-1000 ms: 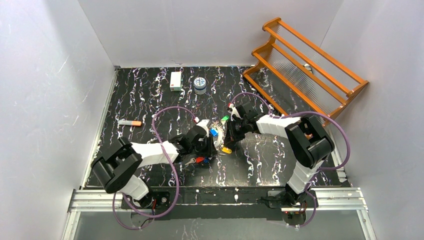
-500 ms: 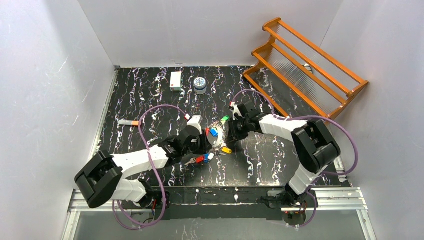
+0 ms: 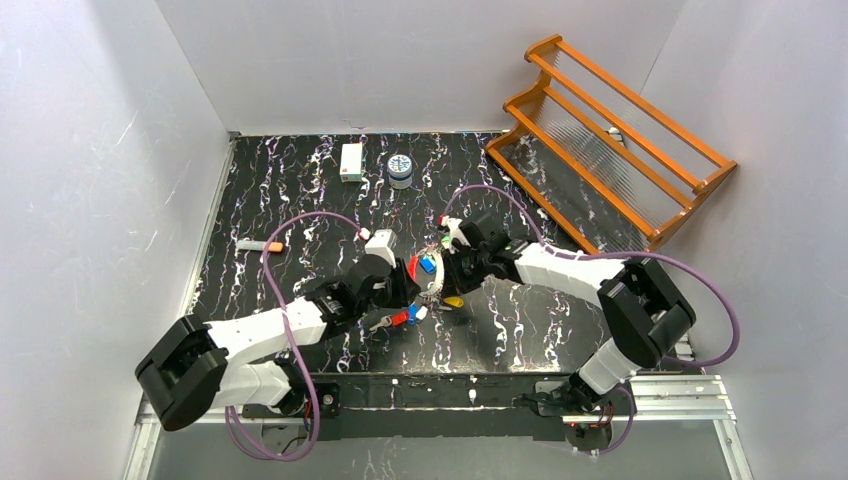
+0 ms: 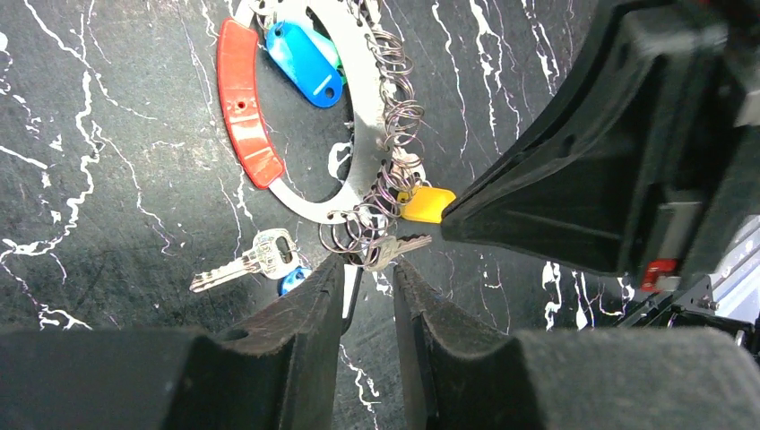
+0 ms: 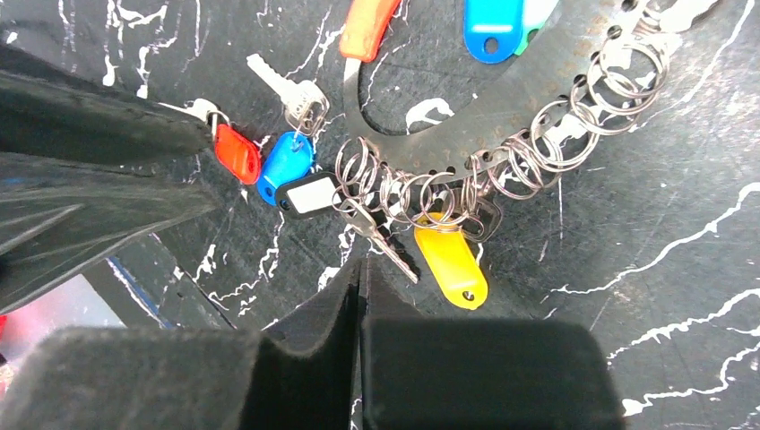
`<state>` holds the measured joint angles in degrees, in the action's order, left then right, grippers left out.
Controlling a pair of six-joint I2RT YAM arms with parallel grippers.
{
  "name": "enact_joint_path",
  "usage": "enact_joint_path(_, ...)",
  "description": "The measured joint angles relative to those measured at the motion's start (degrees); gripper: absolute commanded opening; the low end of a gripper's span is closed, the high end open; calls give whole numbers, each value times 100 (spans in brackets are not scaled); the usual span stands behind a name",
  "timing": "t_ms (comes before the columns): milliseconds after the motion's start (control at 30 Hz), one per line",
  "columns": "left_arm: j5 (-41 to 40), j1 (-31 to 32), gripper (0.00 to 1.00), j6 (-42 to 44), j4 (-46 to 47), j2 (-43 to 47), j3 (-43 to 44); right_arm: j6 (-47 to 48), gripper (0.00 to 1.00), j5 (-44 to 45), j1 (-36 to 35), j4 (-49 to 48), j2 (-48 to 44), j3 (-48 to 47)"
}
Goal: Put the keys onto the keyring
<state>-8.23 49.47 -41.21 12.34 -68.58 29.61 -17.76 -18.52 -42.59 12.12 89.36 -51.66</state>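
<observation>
Beside the keyring point(image 4: 355, 107), left hand point(image 4: 367, 269) narrowly parted, right hand point(image 5: 361, 265) clenched, tips beside a silver key point(image 5: 394, 256).

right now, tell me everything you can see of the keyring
The keyring is a flat silver metal band curved into a large loop, closed on one side by a red plastic arc. Holes along its outer edge carry many small wire split rings, one holding a yellow tag. It lies flat on the black marbled table; nothing visibly grips it.
</observation>
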Motion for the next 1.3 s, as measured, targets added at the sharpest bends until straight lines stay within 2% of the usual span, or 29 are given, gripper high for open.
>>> enact_joint_path(133,-44,0,26,-26,11,133,-57,0,2,125,-138,0,247,-9)
enact_joint_path(300,-109,0,27,-63,-9,273,-164,2,1,411,-293,92,713,-66)
enact_joint_path(600,-188,0,27,-94,-33,319,-203,46,1,680,-485,164,809,-240)
enact_joint_path(733,-188,0,27,-103,-33,319,-205,107,1,557,-640,133,852,-269)
enact_joint_path(900,-199,0,27,-103,-33,339,-205,76,2,-109,-813,-13,957,-267)
enact_joint_path(1133,-256,0,28,-105,-39,463,-273,-212,9,-925,-765,-658,979,-251)
enact_joint_path(1300,-299,0,29,-105,-37,533,-302,-483,24,-1215,-192,-964,710,22)
